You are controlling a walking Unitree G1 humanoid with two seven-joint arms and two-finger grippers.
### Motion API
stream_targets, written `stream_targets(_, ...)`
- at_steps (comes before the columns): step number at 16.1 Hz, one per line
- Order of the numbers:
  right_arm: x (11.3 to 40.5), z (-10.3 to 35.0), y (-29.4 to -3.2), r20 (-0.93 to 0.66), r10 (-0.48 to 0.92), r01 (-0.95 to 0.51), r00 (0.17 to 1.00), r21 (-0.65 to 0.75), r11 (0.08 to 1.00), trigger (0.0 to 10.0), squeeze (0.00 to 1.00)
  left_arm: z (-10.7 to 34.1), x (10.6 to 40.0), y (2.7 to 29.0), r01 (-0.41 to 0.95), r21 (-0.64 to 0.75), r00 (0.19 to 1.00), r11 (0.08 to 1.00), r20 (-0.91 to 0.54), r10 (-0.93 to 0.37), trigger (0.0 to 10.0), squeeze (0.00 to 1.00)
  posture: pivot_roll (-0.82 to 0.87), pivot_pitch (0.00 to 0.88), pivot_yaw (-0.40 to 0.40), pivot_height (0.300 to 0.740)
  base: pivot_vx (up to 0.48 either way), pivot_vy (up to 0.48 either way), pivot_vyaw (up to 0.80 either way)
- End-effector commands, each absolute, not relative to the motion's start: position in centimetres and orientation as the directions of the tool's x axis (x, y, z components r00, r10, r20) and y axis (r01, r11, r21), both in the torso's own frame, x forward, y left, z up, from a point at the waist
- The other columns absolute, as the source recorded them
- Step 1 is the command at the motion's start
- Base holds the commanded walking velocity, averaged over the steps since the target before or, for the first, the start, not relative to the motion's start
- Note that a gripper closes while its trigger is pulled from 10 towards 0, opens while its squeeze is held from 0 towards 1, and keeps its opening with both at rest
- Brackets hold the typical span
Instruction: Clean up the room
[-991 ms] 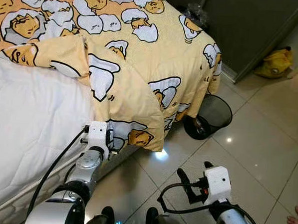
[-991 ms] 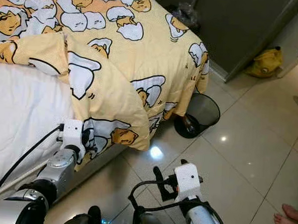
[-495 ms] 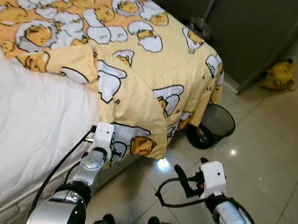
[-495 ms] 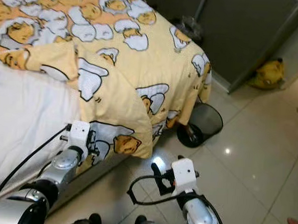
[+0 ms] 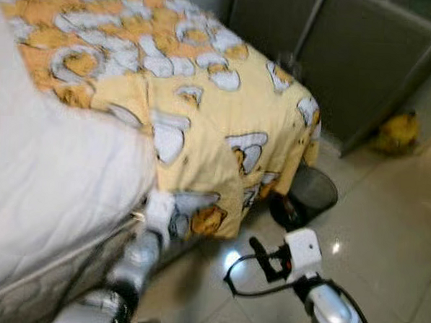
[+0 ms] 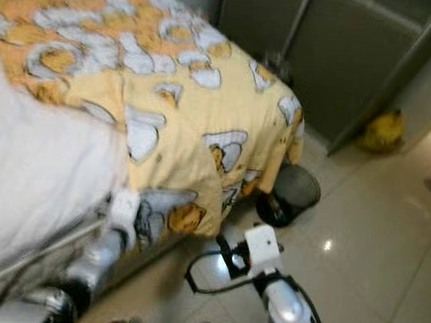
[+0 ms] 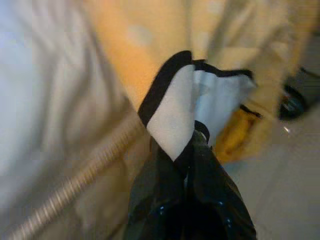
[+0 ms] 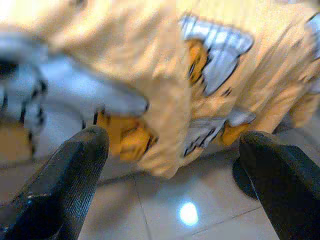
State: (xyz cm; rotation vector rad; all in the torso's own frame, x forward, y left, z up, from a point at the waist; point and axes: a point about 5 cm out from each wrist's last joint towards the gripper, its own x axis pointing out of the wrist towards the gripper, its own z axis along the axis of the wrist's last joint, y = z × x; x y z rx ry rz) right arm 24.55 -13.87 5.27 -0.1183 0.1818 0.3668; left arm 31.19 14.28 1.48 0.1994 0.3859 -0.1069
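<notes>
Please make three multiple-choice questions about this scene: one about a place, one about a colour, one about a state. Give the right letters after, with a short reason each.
1. Where does the black mesh bin stand?
A. on the floor at the corner of the bed
B. on the mattress
C. inside the wardrobe

2. What is the main colour of the blanket?
A. blue
B. yellow
C. green

3. How is the left claw?
A. open above the floor
B. shut on the blanket
C. shut on the bin

Answers: 
1 A, the bin sits on the tiles beside the hanging blanket. 
2 B, the cloth is yellow with white and orange figures. 
3 B, the left wrist view shows the black fingers pinching a blanket fold, while the right claw is open.
</notes>
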Motion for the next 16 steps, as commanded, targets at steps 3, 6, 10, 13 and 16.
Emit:
stream_targets(3, 24.4, 5.2, -14.7, -0.196, 0.331, -0.352, 0.923, -0.085, 0.932, 10.0, 0.0, -0.1, 29.8, 12.3, 0.247, 0.11, 0.872, 0.963, -0.459, -0.172, 10.0, 0.0, -0.04, 0.114, -0.113, 0.74, 0.0, 0.0, 0.0)
stream_targets(6, 24.2, 5.1, -14.9, -0.203, 0.34, -0.363, 0.918, -0.087, 0.928, 10.0, 0.0, -1.9, 27.5, 9.3, 0.367, 0.012, 0.795, 0.93, -0.524, -0.307, 10.0, 0.0, -0.04, 0.127, -0.118, 0.74, 0.0, 0.0, 0.0)
stream_targets(10, 24.0, 5.0, -14.8, -0.209, 0.355, -0.379, 0.911, -0.084, 0.922, 10.0, 0.0, -3.7, 25.0, 7.0, 0.403, -0.121, 0.692, 0.907, -0.608, -0.388, 10.0, 0.0, -0.05, 0.136, -0.118, 0.74, 0.0, 0.0, 0.0)
stream_targets(13, 23.5, 4.9, -15.0, -0.218, 0.361, -0.386, 0.907, -0.085, 0.919, 10.0, 0.0, -6.6, 20.5, 5.8, 0.493, -0.163, 0.512, 0.855, -0.74, -0.436, 10.0, 0.0, -0.06, 0.148, -0.117, 0.74, 0.0, 0.0, 0.0)
stream_targets(16, 23.2, 4.7, -15.2, -0.231, 0.361, -0.389, 0.903, -0.086, 0.917, 10.0, 0.0, -7.2, 19.2, 5.9, 0.596, -0.074, 0.479, 0.799, -0.766, -0.428, 10.0, 0.0, -0.06, 0.151, -0.124, 0.74, 0.0, 0.0, 0.0)
